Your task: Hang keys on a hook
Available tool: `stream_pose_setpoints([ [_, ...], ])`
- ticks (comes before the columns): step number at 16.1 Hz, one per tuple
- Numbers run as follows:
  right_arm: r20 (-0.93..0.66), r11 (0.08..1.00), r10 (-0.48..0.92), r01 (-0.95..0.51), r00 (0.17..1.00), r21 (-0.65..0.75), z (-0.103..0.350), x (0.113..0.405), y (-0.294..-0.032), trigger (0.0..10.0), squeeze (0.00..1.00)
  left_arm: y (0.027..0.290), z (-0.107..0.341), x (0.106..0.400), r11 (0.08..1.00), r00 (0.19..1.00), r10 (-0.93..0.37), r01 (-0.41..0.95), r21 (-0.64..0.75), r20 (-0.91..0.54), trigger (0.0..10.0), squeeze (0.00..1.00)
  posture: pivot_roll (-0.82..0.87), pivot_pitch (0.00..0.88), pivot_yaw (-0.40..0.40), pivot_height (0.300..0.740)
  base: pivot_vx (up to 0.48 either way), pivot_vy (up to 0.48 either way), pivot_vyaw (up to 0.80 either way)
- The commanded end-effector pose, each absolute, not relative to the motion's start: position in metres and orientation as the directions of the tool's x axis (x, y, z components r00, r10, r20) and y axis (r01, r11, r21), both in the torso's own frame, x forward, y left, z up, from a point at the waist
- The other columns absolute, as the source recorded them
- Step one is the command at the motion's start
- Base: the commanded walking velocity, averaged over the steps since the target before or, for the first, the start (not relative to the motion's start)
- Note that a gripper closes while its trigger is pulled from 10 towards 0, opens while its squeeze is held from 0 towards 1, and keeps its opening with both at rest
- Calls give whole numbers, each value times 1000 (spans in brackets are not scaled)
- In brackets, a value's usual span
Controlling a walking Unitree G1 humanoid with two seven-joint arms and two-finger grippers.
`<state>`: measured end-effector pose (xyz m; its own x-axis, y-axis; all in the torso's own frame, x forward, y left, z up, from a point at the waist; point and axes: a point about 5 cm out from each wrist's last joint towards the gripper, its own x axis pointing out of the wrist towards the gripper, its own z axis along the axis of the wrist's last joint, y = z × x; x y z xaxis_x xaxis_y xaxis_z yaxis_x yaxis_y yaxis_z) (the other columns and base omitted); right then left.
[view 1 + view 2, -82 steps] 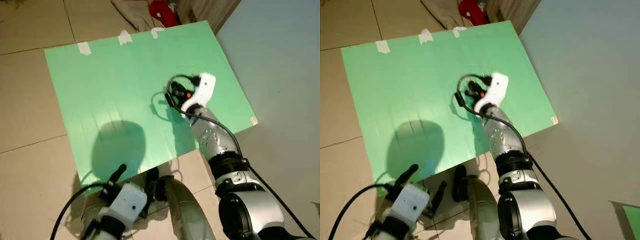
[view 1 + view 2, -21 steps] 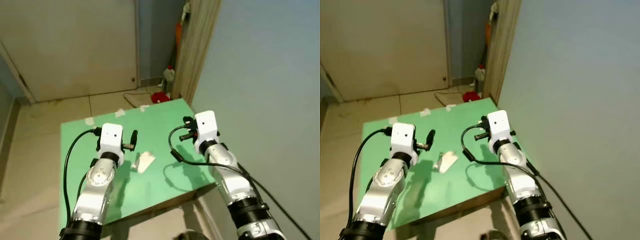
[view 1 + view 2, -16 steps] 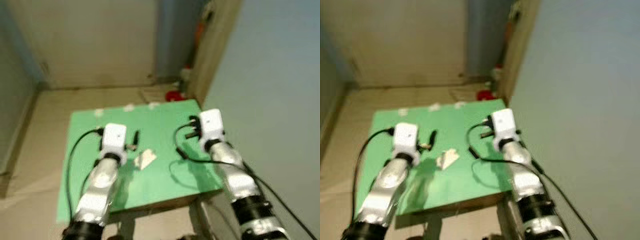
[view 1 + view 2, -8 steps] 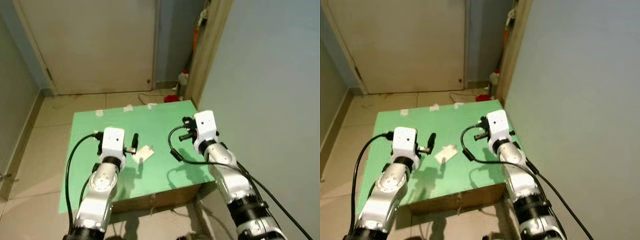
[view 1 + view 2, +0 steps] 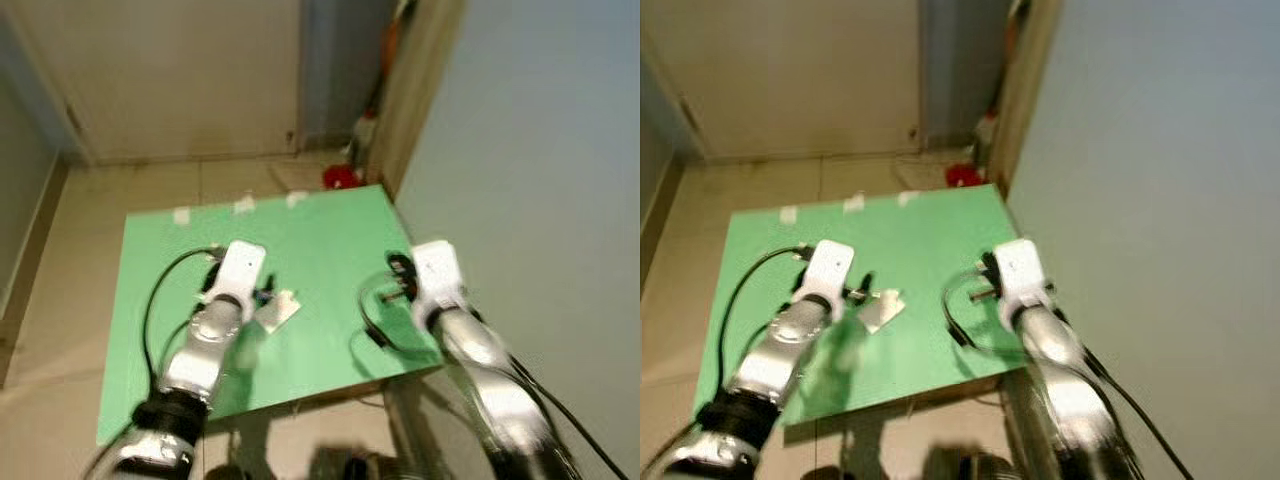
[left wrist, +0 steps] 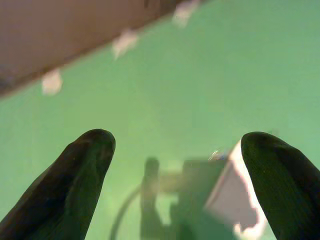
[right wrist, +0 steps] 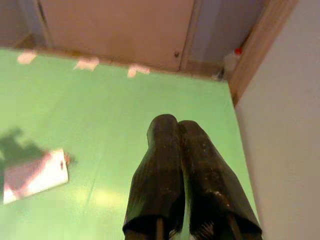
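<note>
On the flat green table point(image 5: 320, 225) lies a small white rectangular tag point(image 5: 279, 310) with a bit of metal at one end, near the table's middle; whether it carries keys is too blurred to tell. Just beside the tag, on the table's left half, hovers the left end effector point(image 6: 180, 190), its black fingers point(image 6: 82, 185) spread wide apart. Over the table's right edge, the right end effector point(image 7: 179, 175) has its fingers pressed together, holding nothing.
</note>
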<state>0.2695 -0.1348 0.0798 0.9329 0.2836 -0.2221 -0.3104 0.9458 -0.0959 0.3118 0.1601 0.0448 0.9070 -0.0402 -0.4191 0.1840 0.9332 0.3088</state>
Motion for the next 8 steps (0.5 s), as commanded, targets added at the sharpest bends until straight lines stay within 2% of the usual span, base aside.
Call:
stream_pose_setpoints([
  [1, -242, 952, 255, -288, 936, -109, 81, 258, -150, 10000, 0, 156, 44, 316, 917, 903, -61, 218, 333, -426, 10000, 0, -202, 274, -96, 722, 0, 0, 0],
  [4, -361, 964, 177, -236, 915, -124, 70, 195, -190, 10000, 0, 171, 39, 325, 899, 887, 2, 201, 389, -462, 10000, 0, -327, 339, -141, 722, 0, 0, 0],
  [6, -412, 968, 155, -221, 898, -117, 71, 165, -195, 10000, 0, 168, 38, 329, 898, 882, -24, 226, 378, -471, 10000, 0, -372, 347, -154, 722, 0, 0, 0],
  [8, -421, 971, 182, -230, 889, -66, 79, 145, -184, 10000, 0, 166, 42, 335, 867, 890, -54, 267, 421, -453, 10000, 0, -409, 357, -163, 722, 0, 0, 0],
])
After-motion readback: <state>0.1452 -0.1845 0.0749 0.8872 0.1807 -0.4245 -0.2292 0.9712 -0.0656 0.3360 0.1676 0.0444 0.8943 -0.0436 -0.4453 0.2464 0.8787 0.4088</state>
